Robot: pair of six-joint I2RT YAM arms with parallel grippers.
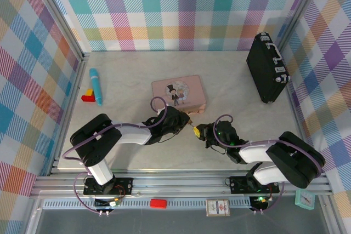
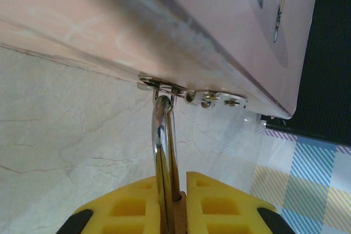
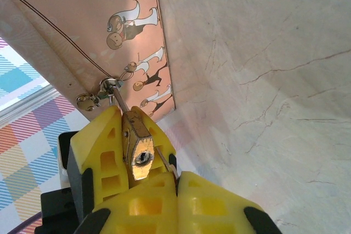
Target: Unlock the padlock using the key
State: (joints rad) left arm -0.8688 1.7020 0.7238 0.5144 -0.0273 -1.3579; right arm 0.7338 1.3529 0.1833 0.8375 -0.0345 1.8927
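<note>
In the right wrist view, the padlock (image 3: 137, 149) is seen clamped between the yellow fingers of the left gripper (image 3: 133, 118), with its keyhole end turned toward the camera. Its shackle is threaded through the clasp (image 3: 107, 89) of the pink tin (image 3: 82, 31). The right gripper (image 3: 176, 182) is clenched. A thin dark sliver, taken to be the key (image 3: 164, 160), projects from its tips just right of the keyhole and is not yet entered. Insertion is judged to be the step in hand. The tip should be shifted left onto the slot and lined up with it before any push is made. If it is pressed off-centre, it could skid across the brass face or twist in the grip.

In the left wrist view, the left gripper (image 2: 176, 182) is closed on the lock body, and the silver shackle (image 2: 160, 146) rises to the clasp. A firm hold is advised, since the lock can swing on that clasp.

In the top view, both grippers are met tip to tip just near of the tin's near right corner. The tin wall lies close on the far side. Bare table (image 1: 236, 97) is left open to the near and right. The black case (image 1: 267, 67) and the blue pen (image 1: 96, 86) are well apart.
</note>
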